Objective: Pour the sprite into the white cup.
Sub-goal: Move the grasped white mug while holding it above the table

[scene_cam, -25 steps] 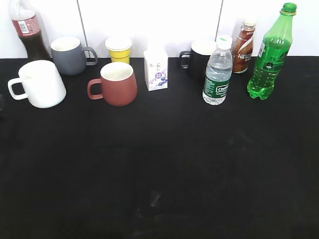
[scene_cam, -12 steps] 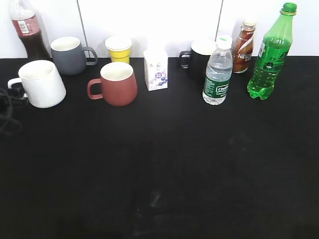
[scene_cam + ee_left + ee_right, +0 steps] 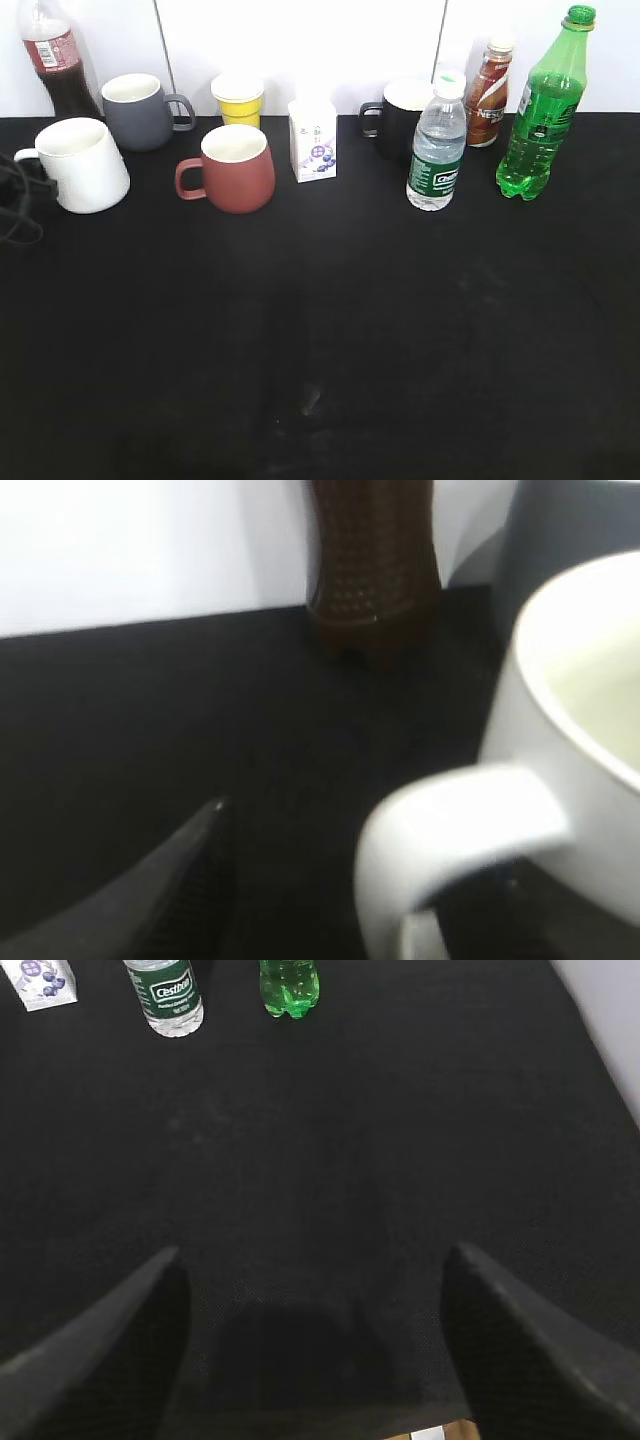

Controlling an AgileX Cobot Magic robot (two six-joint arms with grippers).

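Observation:
The white cup [image 3: 82, 165] stands at the far left of the black table, with its handle to the left. My left gripper [image 3: 22, 188] is at that handle at the view's left edge. In the left wrist view the cup [image 3: 570, 730] fills the right side. Its handle lies between my left gripper's [image 3: 350, 880] fingers. The left finger stands apart from the handle and the other finger is hidden behind it. The sprite [image 3: 542, 105] stands upright and capped at the back right. My right gripper [image 3: 310, 1290] is open and empty, high over the table well short of the sprite [image 3: 288, 985].
A grey mug [image 3: 140, 110], reddish-brown mug [image 3: 235, 168], yellow cup [image 3: 238, 98], small carton [image 3: 313, 140], black mug [image 3: 400, 118], clear water bottle [image 3: 437, 145], brown Nescafe bottle [image 3: 488, 95] and cola bottle [image 3: 55, 60] stand along the back. A white wall is behind them.
My left gripper came in from the left edge up to the white cup's handle. The cup shifted slightly toward the back.

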